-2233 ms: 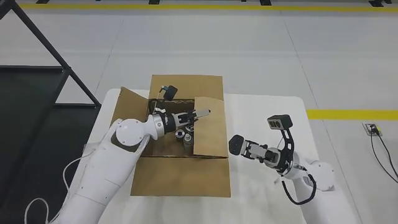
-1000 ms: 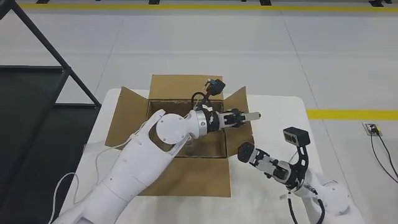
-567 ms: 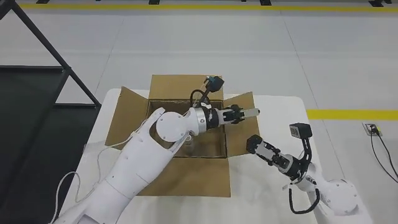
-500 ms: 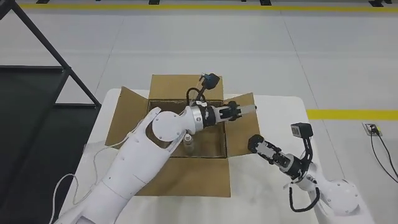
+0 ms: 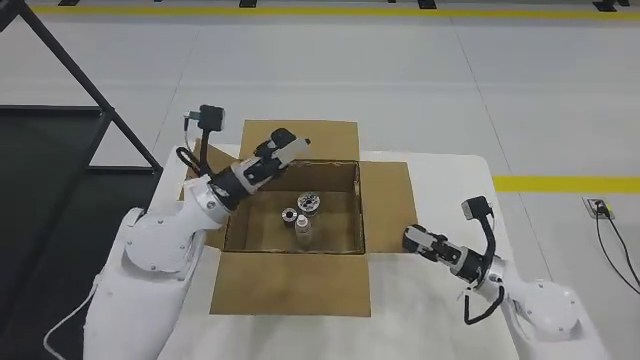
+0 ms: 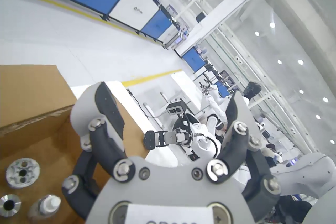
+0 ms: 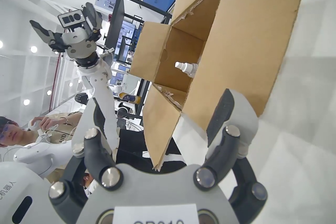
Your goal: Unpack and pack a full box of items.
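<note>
White table point(image 5: 440, 175) holds the box point(image 5: 335, 228), right flap point(image 5: 388, 205) now flat; left arm point(image 5: 215, 200) swung back, both jaws gaping, empty

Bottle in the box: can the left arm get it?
Probably yes. The box is open, its flaps folded out, nothing covers the bottle, and the left gripper hangs open by the box's far edge.
</note>
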{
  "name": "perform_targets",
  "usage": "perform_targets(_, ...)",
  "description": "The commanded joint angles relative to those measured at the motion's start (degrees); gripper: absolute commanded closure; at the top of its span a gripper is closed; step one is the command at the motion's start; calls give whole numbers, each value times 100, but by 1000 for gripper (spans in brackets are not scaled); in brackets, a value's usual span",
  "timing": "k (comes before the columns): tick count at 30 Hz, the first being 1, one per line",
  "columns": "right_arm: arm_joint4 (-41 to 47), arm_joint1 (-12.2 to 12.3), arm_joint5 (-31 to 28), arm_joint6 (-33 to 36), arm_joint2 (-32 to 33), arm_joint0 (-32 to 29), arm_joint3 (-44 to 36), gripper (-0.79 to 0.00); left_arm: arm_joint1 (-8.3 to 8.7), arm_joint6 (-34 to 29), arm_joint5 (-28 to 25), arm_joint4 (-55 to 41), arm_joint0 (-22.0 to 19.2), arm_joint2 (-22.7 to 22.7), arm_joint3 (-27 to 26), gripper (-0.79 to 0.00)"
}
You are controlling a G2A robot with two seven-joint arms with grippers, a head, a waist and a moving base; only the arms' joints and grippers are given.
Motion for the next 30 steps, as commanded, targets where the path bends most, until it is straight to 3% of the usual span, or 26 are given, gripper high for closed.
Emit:
perform_targets(1, 73, -4, 102, -99, -21, 31, 11, -785, 59, -11, -8, -53, 364, -446, -277, -785)
perform_targets(2, 73, -4, 102, -99, -21, 31, 11, -785, 85, -25, -6, -104, 518, -632, -392, -785)
perform_targets(14, -56, 1, 82, -47, -136, 37, -92, -785, 91, 107, 93, 158, 593, -607, -374, -785)
perform_targets(21, -936, 30, 209, -408, -332, 303, -155, -785, 111, 633, 541, 254, 946, -782, -231, -785)
perform_targets(30, -2476, 27, 783, -1020, -847, 676, -375, -785, 193, 525, 668, -131, 1501, -1333, -87, -785)
